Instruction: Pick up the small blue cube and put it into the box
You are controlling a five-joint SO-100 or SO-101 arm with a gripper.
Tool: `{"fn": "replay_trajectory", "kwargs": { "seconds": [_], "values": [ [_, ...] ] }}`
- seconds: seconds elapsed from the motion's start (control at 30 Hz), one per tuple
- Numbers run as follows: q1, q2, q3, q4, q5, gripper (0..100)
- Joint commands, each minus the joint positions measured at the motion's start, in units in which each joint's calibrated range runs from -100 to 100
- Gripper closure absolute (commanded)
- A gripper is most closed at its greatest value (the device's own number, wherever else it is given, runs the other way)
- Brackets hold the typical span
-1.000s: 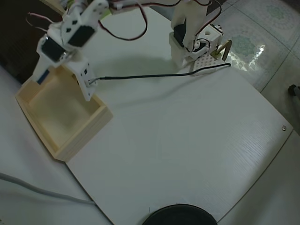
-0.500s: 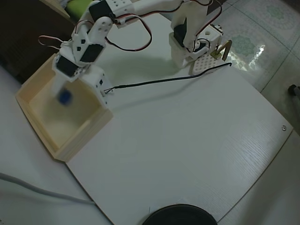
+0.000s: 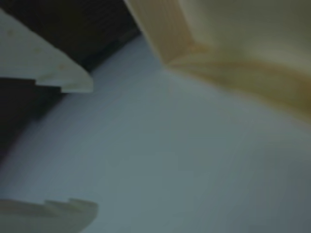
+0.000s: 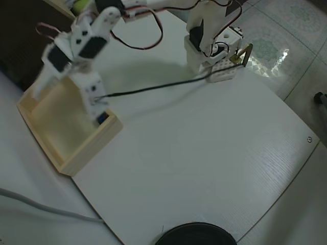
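In the overhead view the small blue cube (image 4: 102, 118) lies inside the box (image 4: 87, 153), against its right-hand wall near the corner. The box is a shallow pale wood tray at the table's left. My gripper (image 4: 69, 97) hovers blurred over the box, its fingers spread wide apart and nothing between them. The wrist view shows both pale fingertips (image 3: 73, 80) at the left edge with my gripper (image 3: 92, 148) open over white table, and a corner of the box (image 3: 233, 73) at the upper right. The cube does not show in the wrist view.
My arm's base (image 4: 204, 41) stands at the back, with a small white perforated block (image 4: 225, 69) beside it. A black cable (image 4: 153, 89) runs from there to the gripper. A black round object (image 4: 194, 236) sits at the front edge, and a grey cable (image 4: 46, 209) lies at the lower left.
The cube left the gripper: half a second ago it was a blur in the middle of the box, and now it rests by the right wall. The gripper has shifted back and left.
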Motion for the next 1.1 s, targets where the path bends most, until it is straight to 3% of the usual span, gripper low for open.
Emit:
{"fn": "replay_trajectory", "kwargs": {
  "seconds": [0.0,0.17,0.37,0.47,0.6,0.8,1.07],
  "values": [
    [1.59,-2.82,-6.88,2.43,-5.2,78],
    [1.29,-7.64,-7.6,7.61,-10.19,78],
    [-2.76,-14.23,-7.51,20.44,-12.48,78],
    [-5.05,-17.02,-6.24,25.37,-14.04,85],
    [-5.86,-22.6,-0.9,24.94,-16.91,95],
    [-8.29,-34.6,14.48,23.58,-17.74,97],
    [-12.12,-58.1,44.43,12.54,-17.22,96]
  ]
}}
